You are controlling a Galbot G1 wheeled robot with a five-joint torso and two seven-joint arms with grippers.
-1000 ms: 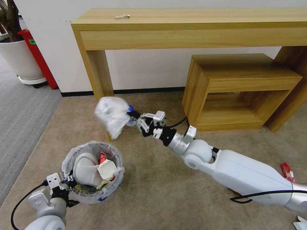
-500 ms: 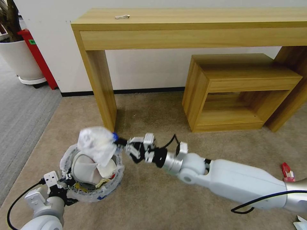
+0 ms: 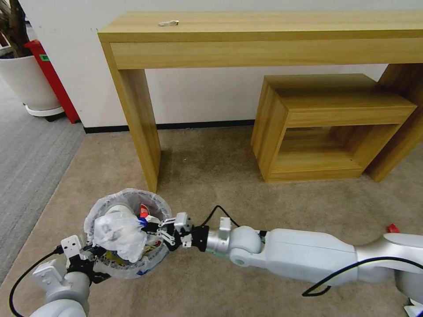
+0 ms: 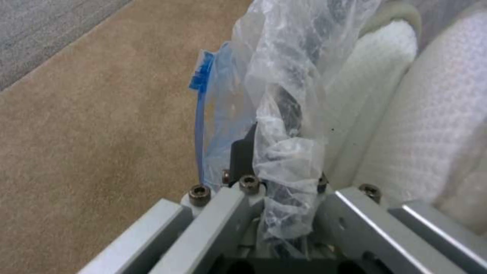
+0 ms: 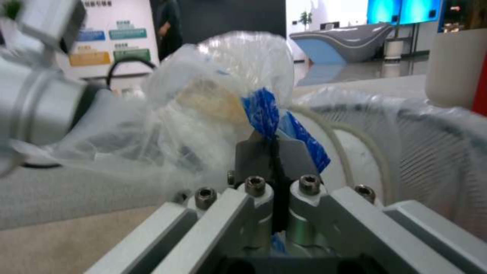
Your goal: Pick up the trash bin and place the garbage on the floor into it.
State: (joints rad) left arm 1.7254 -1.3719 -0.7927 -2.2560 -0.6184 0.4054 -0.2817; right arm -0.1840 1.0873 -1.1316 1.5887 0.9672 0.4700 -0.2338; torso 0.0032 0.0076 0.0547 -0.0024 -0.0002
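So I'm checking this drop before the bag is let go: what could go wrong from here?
The trash bin already looks heaped with a white slipper and wrappers, so the plastic bag, once released by the right gripper above the bin's opening, might slide off onto the floor. The left gripper pinches only the rim and liner, so a downward push could tilt the bin.

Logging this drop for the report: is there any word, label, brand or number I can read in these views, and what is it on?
None can be read.
Green label on the red stand by the planter: too small.
Wall posters behind the white-blue plastic bag: characters blurred.
The plastic bag, held shut in the right gripper over the trash bin: blue print, no legible letters.
The left gripper, clamped on the bin's rim: no markings.
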